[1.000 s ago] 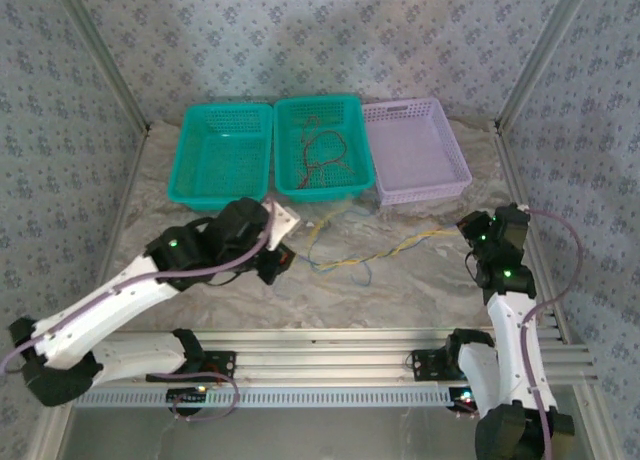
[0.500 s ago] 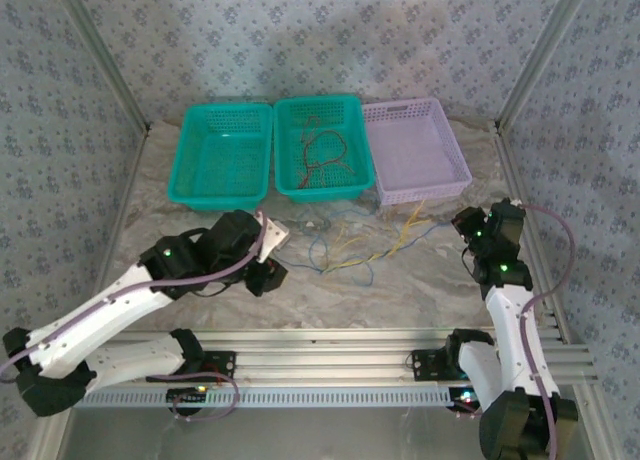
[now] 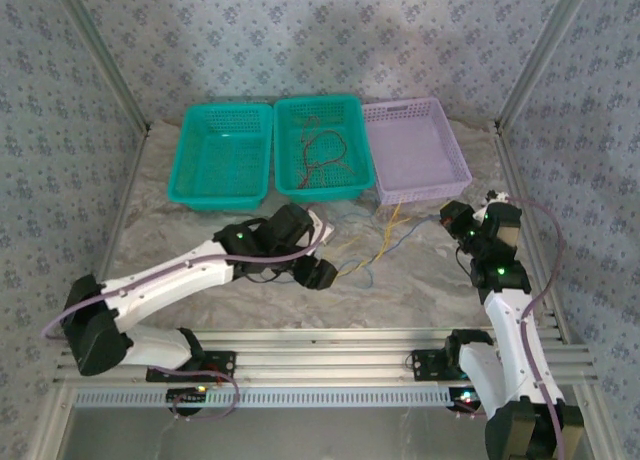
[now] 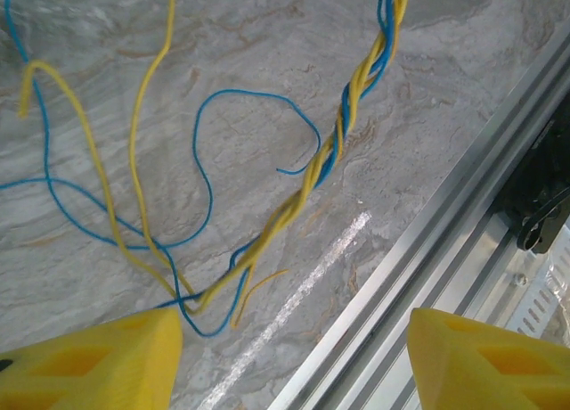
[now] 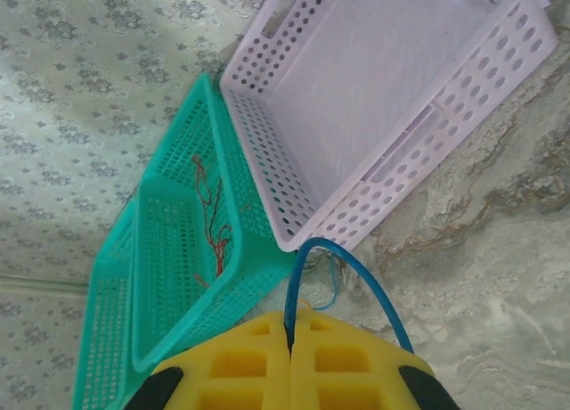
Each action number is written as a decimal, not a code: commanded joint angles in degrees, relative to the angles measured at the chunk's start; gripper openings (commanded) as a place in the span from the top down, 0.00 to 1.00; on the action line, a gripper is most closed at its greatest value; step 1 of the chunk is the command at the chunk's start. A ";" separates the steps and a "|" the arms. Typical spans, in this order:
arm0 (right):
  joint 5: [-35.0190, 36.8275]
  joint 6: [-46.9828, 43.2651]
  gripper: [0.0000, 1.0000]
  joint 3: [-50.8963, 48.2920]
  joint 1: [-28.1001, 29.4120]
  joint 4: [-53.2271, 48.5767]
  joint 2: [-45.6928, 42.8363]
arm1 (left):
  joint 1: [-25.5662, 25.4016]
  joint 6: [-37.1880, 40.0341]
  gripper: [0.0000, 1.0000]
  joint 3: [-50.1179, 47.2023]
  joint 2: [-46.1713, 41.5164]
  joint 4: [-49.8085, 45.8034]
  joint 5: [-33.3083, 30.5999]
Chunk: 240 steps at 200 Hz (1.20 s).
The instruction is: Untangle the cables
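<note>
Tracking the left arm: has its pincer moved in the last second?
Yes. The left pincer moved right, from below the right corner of the left teal basket to below the middle basket.

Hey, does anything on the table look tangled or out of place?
Yes. The yellow cable and blue cable lie twisted together in a messy tangle on the marble table, while the red cable sits apart in the middle teal basket.

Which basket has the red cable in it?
The middle teal basket, sitting between the other teal basket and the lilac basket. Only it has the red cable looped on its floor.
</note>
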 commanded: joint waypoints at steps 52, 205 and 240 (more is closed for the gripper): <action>-5.31 1.63 1.00 2.93 0.61 0.34 -2.63 | -0.62 2.55 0.41 -1.20 6.57 2.34 -0.61; -7.11 2.67 1.00 3.31 0.74 1.03 -2.51 | -0.79 1.64 0.55 -4.17 8.74 6.78 5.61; -7.20 2.92 1.00 3.38 0.82 1.16 -2.51 | -0.88 1.08 0.66 -4.39 9.71 7.38 6.68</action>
